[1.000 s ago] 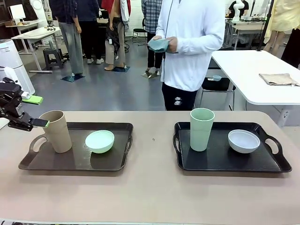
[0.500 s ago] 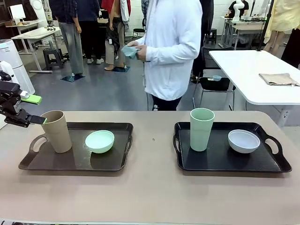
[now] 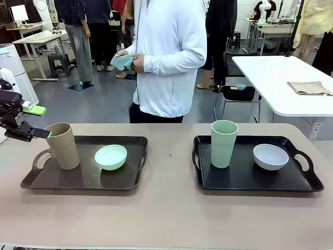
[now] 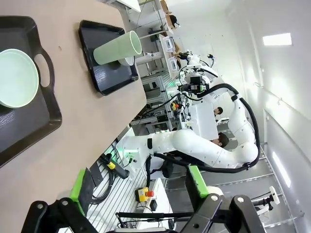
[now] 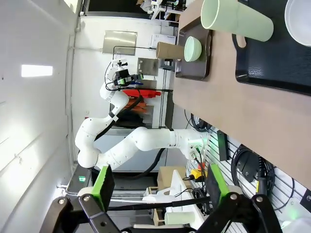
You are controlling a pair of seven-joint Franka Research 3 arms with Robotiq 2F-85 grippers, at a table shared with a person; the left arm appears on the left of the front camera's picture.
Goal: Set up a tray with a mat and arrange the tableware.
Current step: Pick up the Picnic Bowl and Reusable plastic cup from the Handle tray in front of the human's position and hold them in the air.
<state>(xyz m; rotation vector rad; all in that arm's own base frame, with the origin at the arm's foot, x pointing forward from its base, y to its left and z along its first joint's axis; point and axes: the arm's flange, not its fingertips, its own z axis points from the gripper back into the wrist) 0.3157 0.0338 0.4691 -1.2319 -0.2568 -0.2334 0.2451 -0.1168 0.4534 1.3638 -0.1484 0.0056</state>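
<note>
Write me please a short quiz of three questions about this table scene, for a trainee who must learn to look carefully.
1. True or false: the tan cup and the mint green bowl stand on the same tray.
2. What does the person hold in the hands? A) a folded cloth B) a spoon C) a plate
3. Fill in the missing word: the left gripper, close to the tan cup, is ____ (open or shut).
Key: 1 true; 2 A; 3 open.
</note>
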